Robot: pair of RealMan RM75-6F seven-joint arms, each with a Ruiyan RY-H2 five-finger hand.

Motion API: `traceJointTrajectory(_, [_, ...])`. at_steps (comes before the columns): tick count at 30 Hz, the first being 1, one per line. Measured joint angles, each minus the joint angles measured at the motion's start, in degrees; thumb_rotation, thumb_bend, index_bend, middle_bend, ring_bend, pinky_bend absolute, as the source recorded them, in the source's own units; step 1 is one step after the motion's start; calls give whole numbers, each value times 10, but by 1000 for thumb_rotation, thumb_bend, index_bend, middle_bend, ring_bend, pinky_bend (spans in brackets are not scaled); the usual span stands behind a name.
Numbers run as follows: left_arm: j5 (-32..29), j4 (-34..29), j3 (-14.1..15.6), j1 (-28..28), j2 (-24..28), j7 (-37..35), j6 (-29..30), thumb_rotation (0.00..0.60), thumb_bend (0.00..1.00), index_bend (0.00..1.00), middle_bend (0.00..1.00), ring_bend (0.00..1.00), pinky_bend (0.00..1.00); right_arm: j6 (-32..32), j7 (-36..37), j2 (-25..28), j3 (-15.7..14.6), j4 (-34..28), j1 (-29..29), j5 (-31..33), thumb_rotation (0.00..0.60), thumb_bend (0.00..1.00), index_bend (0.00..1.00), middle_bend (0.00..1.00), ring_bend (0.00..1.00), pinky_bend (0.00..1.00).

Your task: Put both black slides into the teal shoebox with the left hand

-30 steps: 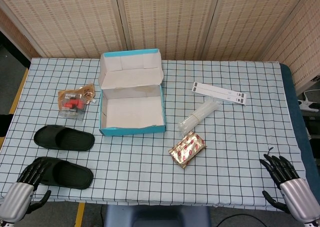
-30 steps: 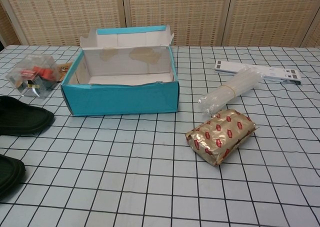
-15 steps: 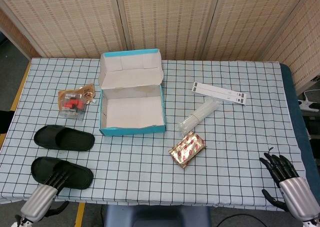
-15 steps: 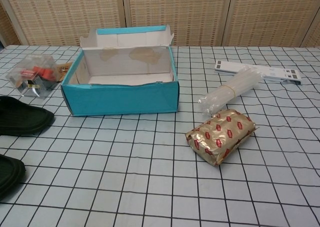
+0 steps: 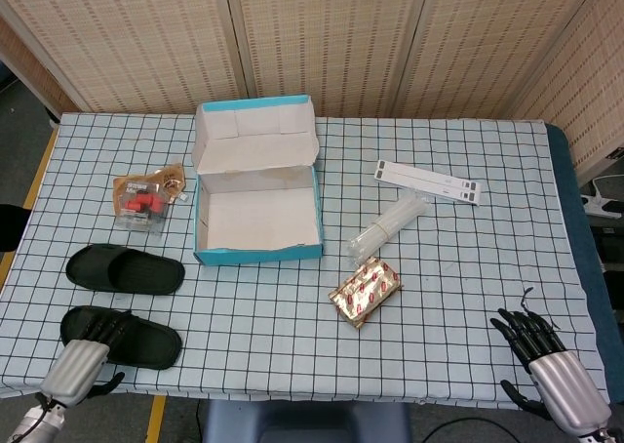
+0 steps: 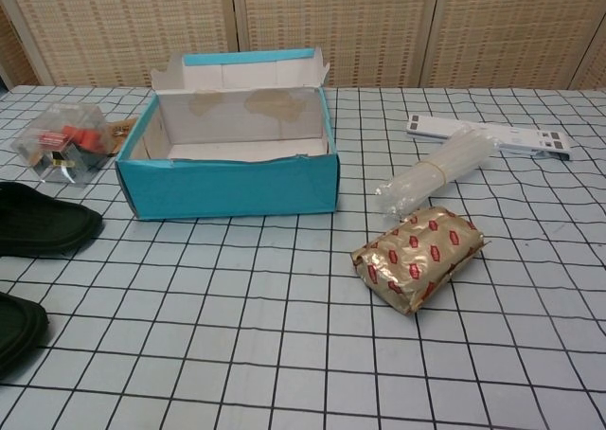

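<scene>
Since both slides lie by the left edge of the table, the coming move belongs to the left hand [image 5: 80, 363], which sits at the front left corner with its dark fingers [image 5: 97, 328] reaching onto the toe end of the nearer black slide [image 5: 122, 336]. That slide lies with its long axis running roughly left to right along the front edge, its heel end pointing right and slightly forward of the hand, so most of the shoe extends rightward from the fingers. Whether the fingers have actually closed on it cannot be told; they look laid over its upper rim rather than wrapped around it, and the chest view shows only a sliver of this slide at its lower left edge.

Just behind it, apart by a strip of checked cloth, the second black slide [image 5: 125, 270] lies nearly parallel, also left to right. Farther back and to the right stands the teal shoebox [image 5: 257, 253], open, lid flap upright at its rear, nothing inside. From the hand it lies diagonally away toward the table's middle, so the carry would go backward and right.

The right hand [image 5: 542, 350] hovers at the front right corner, fingers spread and holding nothing, well apart from either slide.
</scene>
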Motion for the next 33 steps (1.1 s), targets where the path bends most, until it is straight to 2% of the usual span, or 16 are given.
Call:
traceJointTrajectory(8, [-66,28,-18,-17,-17,27,-50,600,306,0,0,0,28,2,-4,1,-3,-3,-2,-6,600,206,0,0,0,0])
traceJointTrajectory(22, [-109,64,-24,-35,-43,54,-92,600,309,0,0,0,28,5,-2,4,-2,-3,-4,-3,600,207,0,0,0,0])
traceJointTrajectory(25, [-116,76,-27,-35,-53,71,-88,600,355,14,6,0,58,3,-1,5,-2,-4,-3,-1,600,206,0,0,0,0])
traceJointTrajectory(26, [-117,81,-28,-34,-58,78,-84,600,370,34,24,0,78,3,-1,5,-2,-4,-3,-1,600,206,0,0,0,0])
traceJointTrajectory(28, [-120,86,-30,-33,-65,85,-78,600,404,165,142,63,186,2,-2,5,-2,-5,-3,0,600,207,0,0,0,0])
traceJointTrajectory(31, [-120,96,-34,-29,-76,83,-60,600,457,403,388,302,395,1,-1,6,-2,-5,-3,1,600,207,0,0,0,0])
traceJointTrajectory(33, [-115,105,-35,-24,-85,75,-44,600,494,494,486,393,484,2,1,7,-2,-5,-3,1,600,207,0,0,0,0])
